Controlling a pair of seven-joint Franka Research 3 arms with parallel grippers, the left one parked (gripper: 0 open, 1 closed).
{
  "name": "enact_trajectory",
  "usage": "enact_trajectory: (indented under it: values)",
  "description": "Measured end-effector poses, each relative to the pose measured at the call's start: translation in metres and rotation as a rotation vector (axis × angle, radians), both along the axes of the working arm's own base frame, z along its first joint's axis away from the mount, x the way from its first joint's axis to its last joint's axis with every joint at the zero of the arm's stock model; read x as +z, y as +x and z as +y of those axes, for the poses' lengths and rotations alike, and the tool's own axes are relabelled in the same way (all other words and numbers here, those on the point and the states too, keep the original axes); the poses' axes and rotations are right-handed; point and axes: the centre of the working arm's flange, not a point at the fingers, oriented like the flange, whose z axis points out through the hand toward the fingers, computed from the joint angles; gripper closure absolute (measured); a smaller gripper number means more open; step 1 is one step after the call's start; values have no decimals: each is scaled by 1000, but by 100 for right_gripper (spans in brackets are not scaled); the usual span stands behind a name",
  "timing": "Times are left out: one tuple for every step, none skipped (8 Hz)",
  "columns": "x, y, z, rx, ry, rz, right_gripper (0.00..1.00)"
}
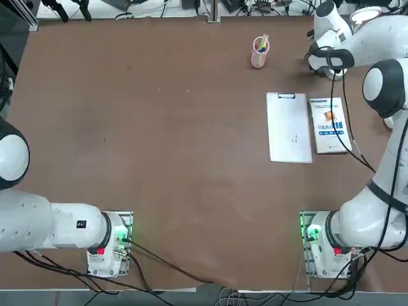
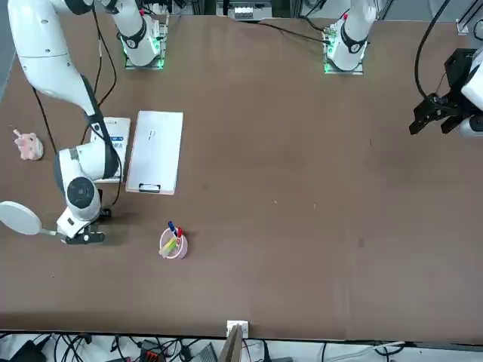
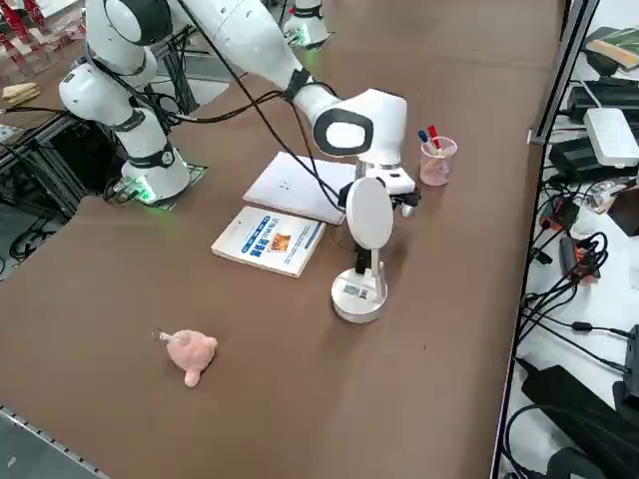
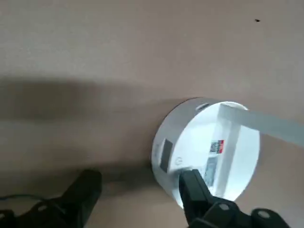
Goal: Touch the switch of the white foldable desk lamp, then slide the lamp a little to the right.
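The white foldable desk lamp (image 3: 359, 289) stands near the table's far right corner, with its round head (image 3: 369, 212) raised on the thin arm. Its white head (image 1: 364, 14) shows in the top view, while the arm covers its base there. In the wrist view the round base (image 4: 223, 156) is lit, and the switch (image 4: 178, 161) is a faint mark near its rim. My right gripper (image 4: 140, 187) is open and low beside the base. One fingertip (image 4: 192, 185) lies over the base's edge, close by the switch; I cannot tell whether it touches. The other finger (image 4: 85, 187) is over bare table.
A pink pen cup (image 1: 259, 52) stands left of the lamp. A white clipboard (image 1: 289, 127) and a book (image 1: 329, 125) lie nearer the robot. A small pink plush toy (image 3: 190, 351) sits by the table's right edge, which runs close to the lamp.
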Motion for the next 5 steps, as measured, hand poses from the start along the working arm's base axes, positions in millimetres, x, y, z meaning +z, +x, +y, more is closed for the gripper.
enact_trajectory:
  values:
    - [0, 1, -1, 1, 10, -5, 0]
    - [0, 2, -6, 4, 21, -17, 0]
    - [-1, 3, -9, 7, 28, -27, 0]
    - [-2, 3, -12, 5, 30, -29, 0]
    - [-2, 3, -13, 4, 31, -30, 0]
